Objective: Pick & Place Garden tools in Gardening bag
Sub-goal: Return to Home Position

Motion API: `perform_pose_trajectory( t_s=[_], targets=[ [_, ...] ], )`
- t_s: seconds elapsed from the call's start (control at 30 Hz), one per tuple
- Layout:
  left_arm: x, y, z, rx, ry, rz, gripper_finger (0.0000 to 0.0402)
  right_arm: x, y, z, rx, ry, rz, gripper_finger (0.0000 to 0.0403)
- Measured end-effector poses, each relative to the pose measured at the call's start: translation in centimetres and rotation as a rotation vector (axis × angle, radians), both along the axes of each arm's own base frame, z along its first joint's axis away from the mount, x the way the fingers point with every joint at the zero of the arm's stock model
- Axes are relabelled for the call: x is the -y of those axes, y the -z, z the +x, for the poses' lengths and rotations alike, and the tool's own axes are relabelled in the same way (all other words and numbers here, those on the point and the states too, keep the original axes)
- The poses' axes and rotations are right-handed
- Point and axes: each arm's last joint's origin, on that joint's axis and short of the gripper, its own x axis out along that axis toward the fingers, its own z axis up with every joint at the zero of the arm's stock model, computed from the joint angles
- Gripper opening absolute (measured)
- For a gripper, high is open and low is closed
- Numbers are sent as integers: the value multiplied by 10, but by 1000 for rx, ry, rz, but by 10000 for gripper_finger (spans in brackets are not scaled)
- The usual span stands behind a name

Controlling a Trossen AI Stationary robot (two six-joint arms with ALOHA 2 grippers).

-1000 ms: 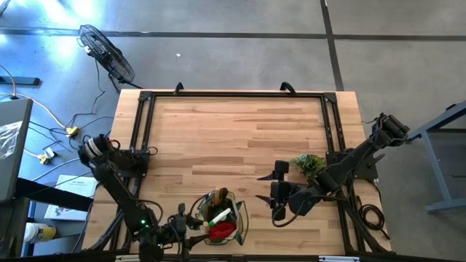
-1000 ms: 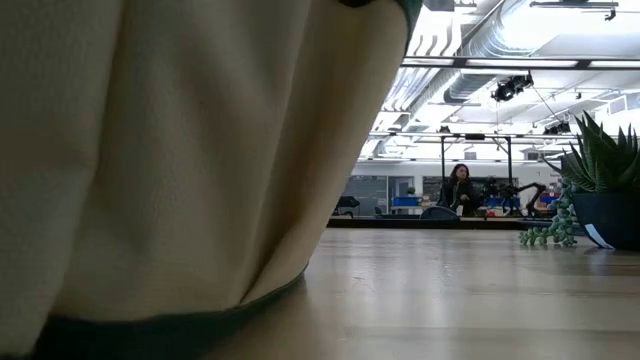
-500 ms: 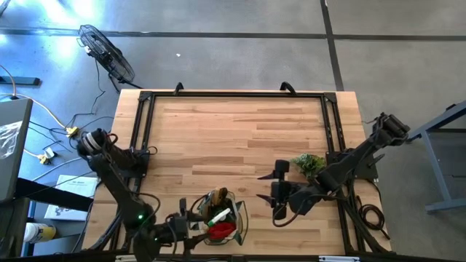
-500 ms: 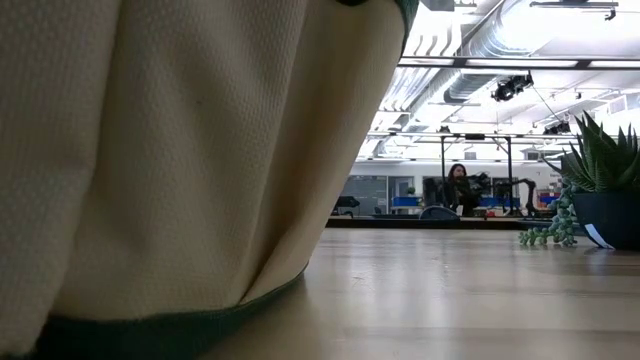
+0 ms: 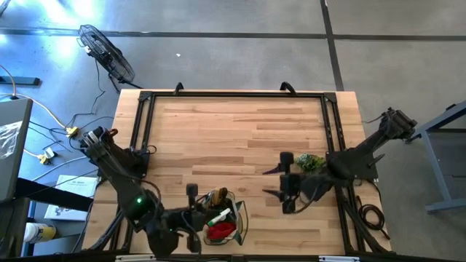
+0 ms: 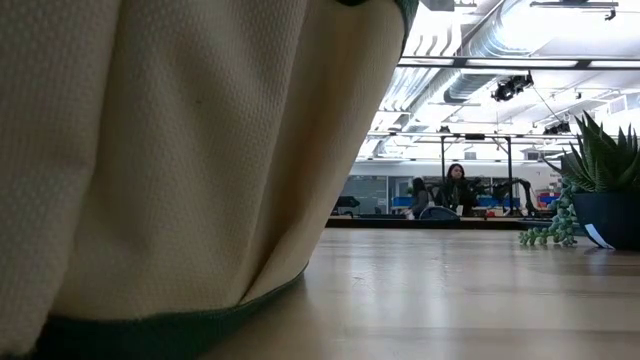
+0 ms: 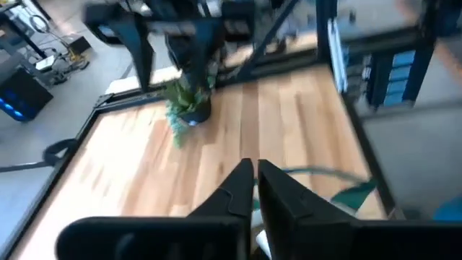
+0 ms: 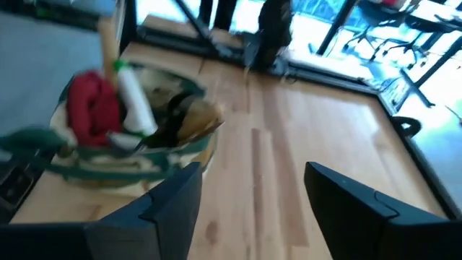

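Note:
The tan gardening bag [image 5: 220, 215] with green trim stands near the table's near edge; in the low view its wall [image 6: 150, 150] fills the left. Inside it are garden tools: a red cloth [image 8: 90, 108], a white item with a green tip [image 8: 133, 101] and wooden-handled trowels [image 8: 184, 115]. My left gripper [image 7: 254, 180] is shut with nothing between its fingers. It hangs at the bag's left side [image 5: 198, 217], pointing toward the table's right. My right gripper [image 8: 256, 209] is open and stands to the right of the bag [image 5: 274, 182], facing it, a short way off.
A small potted plant [image 5: 309, 164] stands just right of my right gripper; it also shows in the low view [image 6: 600, 190]. A black frame [image 5: 233, 94] runs round the tabletop. Bare wood lies across the far half. People sit far off in the room [image 6: 455, 188].
My left gripper has shifted a little toward the table's right and up, away from the bag, and its arm has swung. My right gripper has risen a little but hardly moved across the table. The bag and its tools have stayed put.

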Motion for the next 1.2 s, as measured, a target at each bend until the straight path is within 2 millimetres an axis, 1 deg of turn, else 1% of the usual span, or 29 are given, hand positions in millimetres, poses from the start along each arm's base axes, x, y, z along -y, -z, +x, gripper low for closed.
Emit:
perform_pose_trajectory(
  t_s=[0.07, 0.2, 0.37, 0.47, 0.6, 0.63, 0.7, 0.8, 0.93, 1.07, 1.2],
  targets=[
    [-8, -6, 2, -46, 6, 34, 7, 9, -11, -5, 36, 17, 18, 227],
    [-23, -17, 10, -76, 0, 83, 8, 26, -28, -17, 82, 42, 34, 193],
    [-37, -24, 21, -114, 37, 116, 3, 42, -44, -34, 123, 51, 27, 125],
    [-46, -28, 22, -154, 47, 148, 1, 51, -50, -44, 125, 46, -3, 79],
    [-62, -37, 22, -217, 23, 198, 1, 62, -53, -57, 95, 48, -38, 19],
    [-66, -39, 22, -236, 13, 210, 1, 65, -54, -60, 86, 53, -43, 12],
    [-76, -46, 18, -268, 4, 221, 0, 72, -55, -65, 79, 73, -46, 9],
    [-91, -60, 12, -279, 20, 174, 0, 83, -57, -73, 71, 93, -41, 5],
    [-106, -73, 0, -270, 39, 121, 0, 94, -60, -84, 57, 86, -4, 4],
    [-114, -83, -15, -271, 68, 96, 0, 103, -60, -97, 32, 84, 22, 3],
    [-120, -86, -25, -297, 93, 87, 0, 109, -60, -110, 6, 72, 35, 4]
  ],
)
